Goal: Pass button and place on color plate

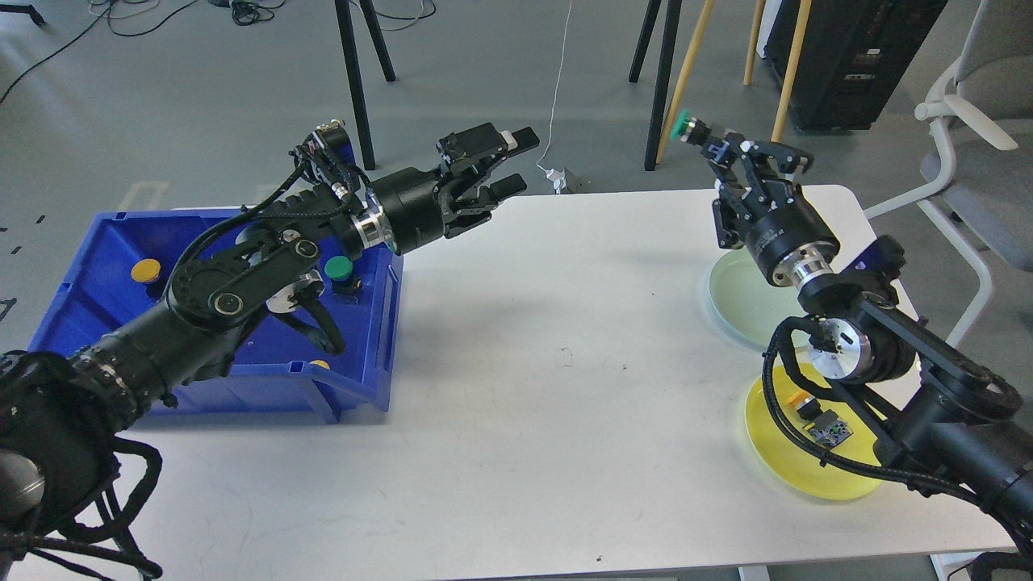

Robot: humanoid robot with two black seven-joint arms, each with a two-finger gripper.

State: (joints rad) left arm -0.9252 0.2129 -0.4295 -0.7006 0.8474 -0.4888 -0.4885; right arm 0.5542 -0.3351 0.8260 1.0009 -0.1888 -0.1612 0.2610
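Upper right of the frame, the right gripper [721, 147] jaws clench the green button [684, 125], held above and behind the pale green plate [738, 298]; left gripper [507, 164] jaws hang released, empty.

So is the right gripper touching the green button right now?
Touching. The head view shows the right gripper with its jaws closed on the green button, holding it in the air above the pale green plate.

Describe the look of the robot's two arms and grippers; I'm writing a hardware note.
Both arms are matte black with round joint housings and silver metal rings at the wrists. Black cables loop loosely along them. The left gripper has two blocky black fingers, one with a pale patch. The right gripper is an open black frame of links with small white spots.
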